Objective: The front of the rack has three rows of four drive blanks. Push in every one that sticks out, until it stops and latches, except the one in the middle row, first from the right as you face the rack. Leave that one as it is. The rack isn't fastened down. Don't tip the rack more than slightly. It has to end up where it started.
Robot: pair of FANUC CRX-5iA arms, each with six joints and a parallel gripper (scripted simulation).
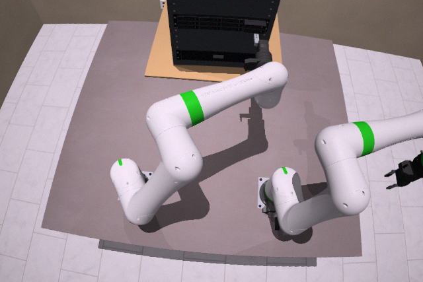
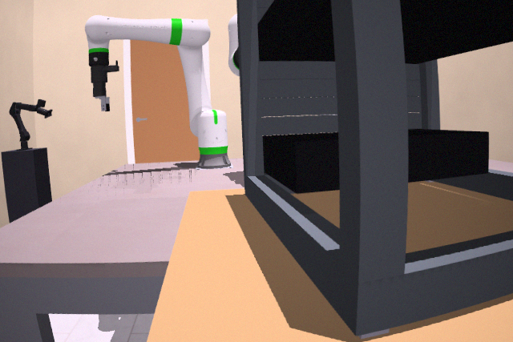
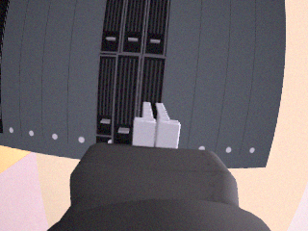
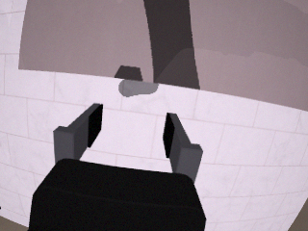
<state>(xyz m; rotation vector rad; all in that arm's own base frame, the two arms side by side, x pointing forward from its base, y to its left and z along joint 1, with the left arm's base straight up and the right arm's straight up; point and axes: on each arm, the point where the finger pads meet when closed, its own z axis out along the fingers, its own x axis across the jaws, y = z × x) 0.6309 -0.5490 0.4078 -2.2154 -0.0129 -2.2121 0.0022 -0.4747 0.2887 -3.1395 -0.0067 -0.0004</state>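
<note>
Fingertips of your left gripper [image 1: 256, 38] [image 3: 155, 107] are pressed shut, with nothing between them. Just ahead of them is the top-row blank [image 3: 153, 79], first from the right as you face the rack; whether they touch it, you can't tell from here. Beside it, one row down from your tool, the middle-row blank [image 3: 126, 87] you must leave alone looks proud of its neighbour. One row lower again is the bottom-row blank [image 3: 106, 87]. Past these, deeper to the tool's left along the rows, you see the second-column blanks [image 3: 134, 24] lined up roughly level. Around them all, the rack [image 1: 222, 2] [image 2: 379, 164] [image 3: 217, 72] stands upright on a wooden board [image 1: 160, 57] [image 2: 194, 288], which lies on the table [image 1: 102, 67] [image 2: 82, 231]. Well apart from that tool, your right gripper [image 1: 386, 181] [image 2: 105, 107] [image 4: 133, 121] hangs out beyond the table's edge, fingers spread wide, holding nothing.
</note>
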